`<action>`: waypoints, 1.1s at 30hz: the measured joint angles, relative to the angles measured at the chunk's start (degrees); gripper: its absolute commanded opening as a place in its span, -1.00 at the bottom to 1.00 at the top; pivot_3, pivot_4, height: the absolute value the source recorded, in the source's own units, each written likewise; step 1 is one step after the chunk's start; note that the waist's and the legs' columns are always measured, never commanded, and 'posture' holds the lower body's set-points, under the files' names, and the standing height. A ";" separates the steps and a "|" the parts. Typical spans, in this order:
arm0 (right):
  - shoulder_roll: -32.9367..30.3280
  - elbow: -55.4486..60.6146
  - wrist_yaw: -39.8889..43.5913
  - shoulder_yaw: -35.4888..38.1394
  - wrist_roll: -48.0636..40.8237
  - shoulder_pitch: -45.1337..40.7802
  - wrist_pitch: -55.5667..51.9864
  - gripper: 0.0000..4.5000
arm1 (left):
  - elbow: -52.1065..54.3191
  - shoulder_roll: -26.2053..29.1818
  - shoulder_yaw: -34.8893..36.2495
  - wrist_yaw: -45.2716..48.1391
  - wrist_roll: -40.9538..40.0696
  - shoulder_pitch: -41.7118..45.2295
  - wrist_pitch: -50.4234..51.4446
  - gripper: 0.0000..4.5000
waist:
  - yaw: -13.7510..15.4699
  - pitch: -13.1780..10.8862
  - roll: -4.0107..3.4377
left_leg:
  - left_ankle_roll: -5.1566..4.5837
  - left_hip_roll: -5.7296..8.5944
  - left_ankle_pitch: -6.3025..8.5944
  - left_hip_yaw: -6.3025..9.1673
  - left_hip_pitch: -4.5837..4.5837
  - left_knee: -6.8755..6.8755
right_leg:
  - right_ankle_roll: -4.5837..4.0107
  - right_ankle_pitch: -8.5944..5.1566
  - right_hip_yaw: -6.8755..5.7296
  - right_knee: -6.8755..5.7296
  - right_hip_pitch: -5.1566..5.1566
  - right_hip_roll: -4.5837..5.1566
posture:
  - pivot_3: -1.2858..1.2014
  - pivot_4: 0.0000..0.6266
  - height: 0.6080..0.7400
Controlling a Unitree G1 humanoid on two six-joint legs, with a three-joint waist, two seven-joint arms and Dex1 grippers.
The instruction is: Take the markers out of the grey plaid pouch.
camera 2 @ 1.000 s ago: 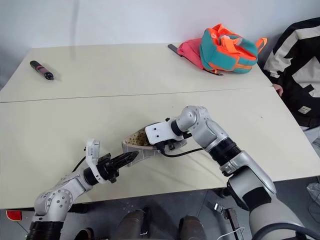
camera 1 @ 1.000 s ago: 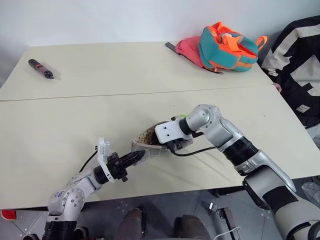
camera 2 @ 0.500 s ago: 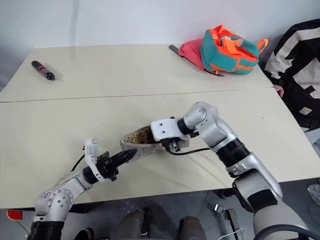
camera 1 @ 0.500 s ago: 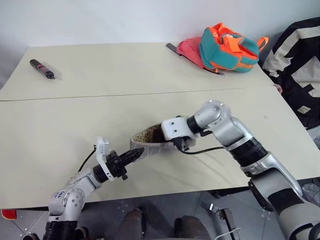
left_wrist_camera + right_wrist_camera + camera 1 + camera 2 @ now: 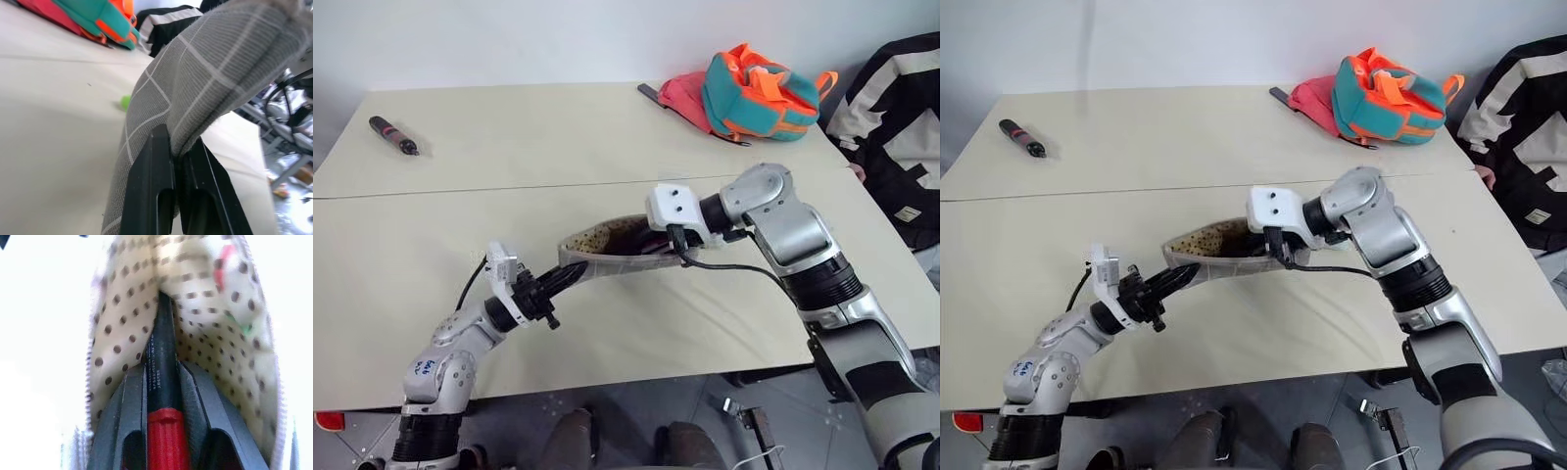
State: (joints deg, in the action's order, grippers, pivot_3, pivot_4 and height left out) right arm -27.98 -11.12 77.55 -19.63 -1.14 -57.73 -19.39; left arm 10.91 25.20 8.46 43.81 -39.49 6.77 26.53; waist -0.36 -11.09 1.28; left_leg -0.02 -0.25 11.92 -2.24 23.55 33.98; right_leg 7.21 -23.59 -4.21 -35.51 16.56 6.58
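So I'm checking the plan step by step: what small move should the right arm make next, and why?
Probably keep drawing the right gripper back out of the pouch. Its fingers are shut on the marker, whose far end is still between the dotted lining, and the left gripper pinches the pouch's other end, so it should stay put while the marker slides out.

We find the pouch [image 5: 607,247] near the middle of the table, between both grippers. A marker [image 5: 160,362] sits inside it. A pen [image 5: 393,135] lies far left, a backpack [image 5: 759,90] far right.
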 measured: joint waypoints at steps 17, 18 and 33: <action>-2.33 -3.62 -2.61 0.01 0.30 0.32 3.87 -0.92 | -2.94 -1.34 2.79 -2.06 1.87 0.44 -2.97 -1.00 | -0.07 -0.02 -0.02 | -0.02 -0.03 0.02 -0.01 0.05 0.01 | 0.00 0.00 -0.02 0.02 0.03 0.00 | 0.03 -0.52 1.00; -1.82 -3.67 -2.89 -0.04 0.30 0.35 3.87 -0.83 | -2.93 -1.35 2.82 -1.76 1.29 0.44 -2.21 -1.00 | -0.09 -0.02 -0.01 | -0.02 -0.04 0.02 -0.01 0.06 0.01 | 0.00 0.00 -0.02 0.02 0.03 0.00 | 0.03 -0.52 1.00; -2.57 0.98 0.63 -5.35 3.49 0.90 5.48 -0.04 | 1.69 -2.25 3.00 -2.90 -18.26 -0.35 20.15 -1.00 | 0.03 -0.04 -0.02 | -0.05 -0.06 0.06 0.04 0.09 0.06 | 0.01 0.00 0.00 0.03 0.03 0.03 | 0.03 -0.52 1.00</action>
State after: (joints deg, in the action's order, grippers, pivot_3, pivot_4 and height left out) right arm -30.55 -10.14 78.18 -24.97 2.35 -56.83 -13.91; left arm 12.60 22.95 11.46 40.90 -57.75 6.42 46.68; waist -0.33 -11.13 1.26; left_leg -0.07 -0.32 11.98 -2.19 23.63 34.04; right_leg 7.22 -23.59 -4.21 -35.48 16.59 6.61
